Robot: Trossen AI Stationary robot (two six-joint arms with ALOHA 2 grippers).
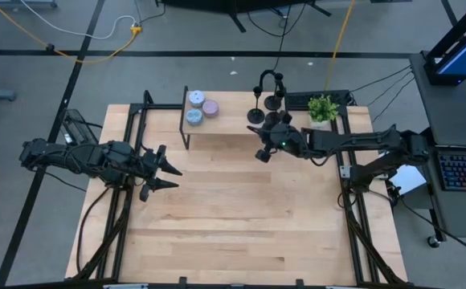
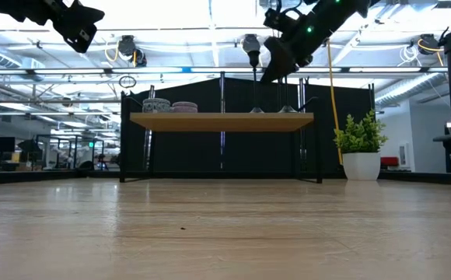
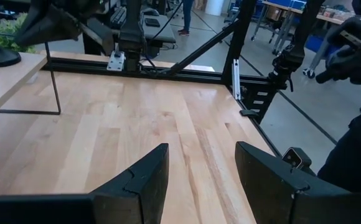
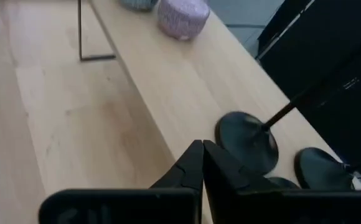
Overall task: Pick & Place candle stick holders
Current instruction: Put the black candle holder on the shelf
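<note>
Three black candle stick holders stand on their round disc bases at the right end of a low wooden shelf (image 1: 225, 120). One base (image 4: 248, 140) lies just ahead of my right gripper, another (image 4: 320, 168) is beside it, and a third (image 4: 284, 182) is partly hidden behind the fingers. My right gripper (image 4: 202, 155) is shut, with nothing between its fingers. It hangs above the shelf's near edge (image 2: 276, 66), beside the holders (image 1: 271, 112). My left gripper (image 3: 202, 168) waits open over the table's left part (image 1: 173, 177).
Three round candle tins (image 1: 199, 108) sit on the shelf's left end; the purple one (image 4: 182, 15) shows in the right wrist view. A small potted plant (image 1: 323, 108) stands at the far right corner. Bare wooden tabletop (image 1: 241, 217) lies in front of the shelf.
</note>
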